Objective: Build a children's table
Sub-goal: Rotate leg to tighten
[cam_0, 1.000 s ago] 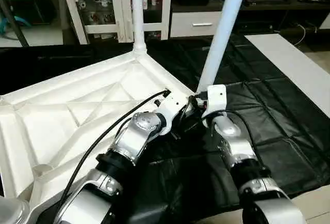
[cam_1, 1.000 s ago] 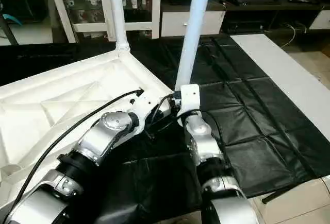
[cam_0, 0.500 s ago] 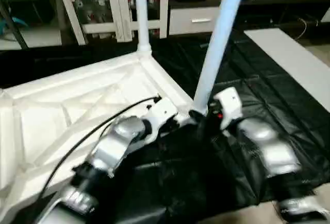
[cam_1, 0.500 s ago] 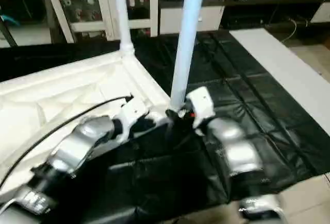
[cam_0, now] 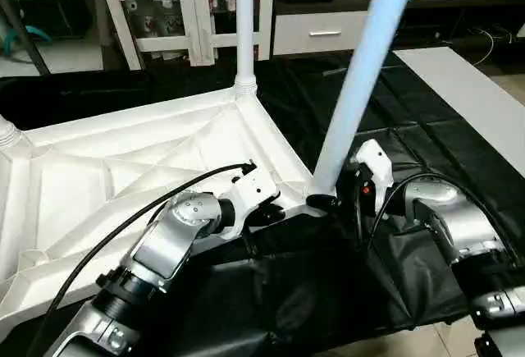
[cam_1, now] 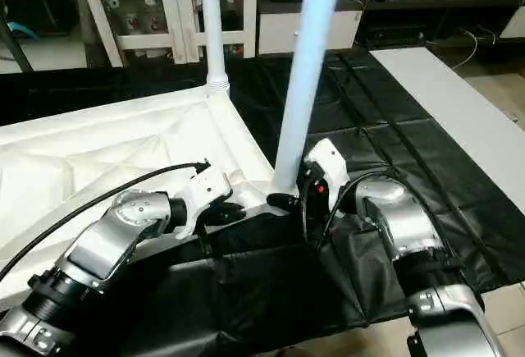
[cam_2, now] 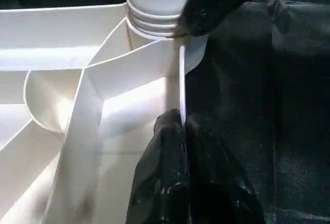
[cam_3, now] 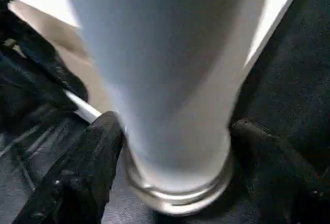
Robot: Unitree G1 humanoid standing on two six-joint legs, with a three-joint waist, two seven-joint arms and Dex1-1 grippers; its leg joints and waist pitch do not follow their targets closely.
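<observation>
White ribbed tabletop [cam_0: 123, 160] upturned, legs [cam_0: 361, 86] seemingly socketed

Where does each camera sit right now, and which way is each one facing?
Left eye view: on the head, looking down over both silver forearms at the upturned tabletop and near leg.
Right eye view: same scene, from slightly further right.
Left wrist view: along the left hand, whose fingers pinch the tabletop's edge wall.
Right wrist view: along the right hand, fingers either side of the near leg's base.
Shared: both wrist views show that leg's ribbed foot at the corner socket.
</observation>
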